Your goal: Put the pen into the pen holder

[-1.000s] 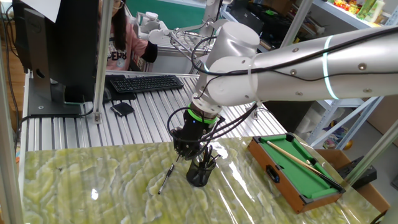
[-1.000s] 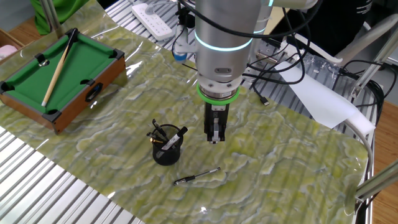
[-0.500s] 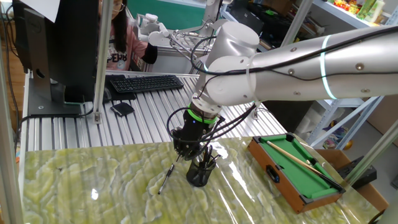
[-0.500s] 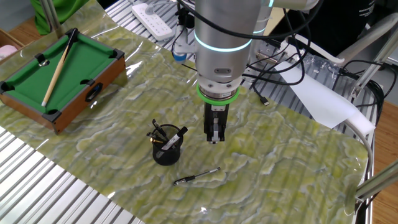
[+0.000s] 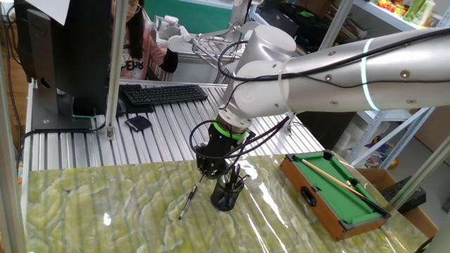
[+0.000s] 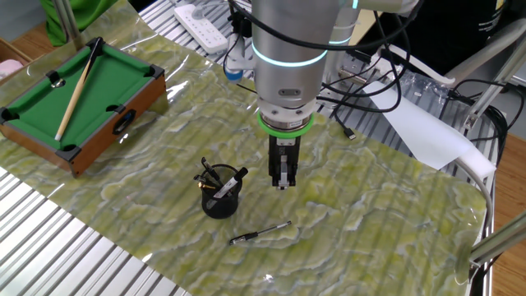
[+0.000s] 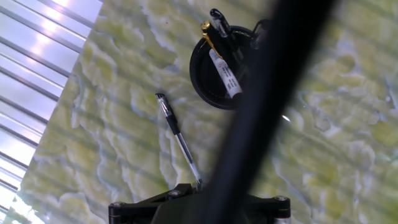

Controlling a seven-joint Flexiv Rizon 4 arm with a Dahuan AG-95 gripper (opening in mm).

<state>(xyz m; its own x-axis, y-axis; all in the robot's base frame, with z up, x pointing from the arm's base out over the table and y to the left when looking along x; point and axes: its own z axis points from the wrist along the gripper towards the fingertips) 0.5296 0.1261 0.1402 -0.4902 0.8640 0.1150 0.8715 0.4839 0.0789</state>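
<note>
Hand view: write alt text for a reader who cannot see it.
A dark pen lies flat on green marbled table covering, apart from a black pen holder with pens in it. A blurred dark cable crosses the frame diagonally.

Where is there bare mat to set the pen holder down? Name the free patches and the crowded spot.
Free: the wide stretch between the pool table and the pen holder, and the mat past the gripper toward the white paper. Crowded: around the holder, with the pen lying beside it and the gripper above.
</note>
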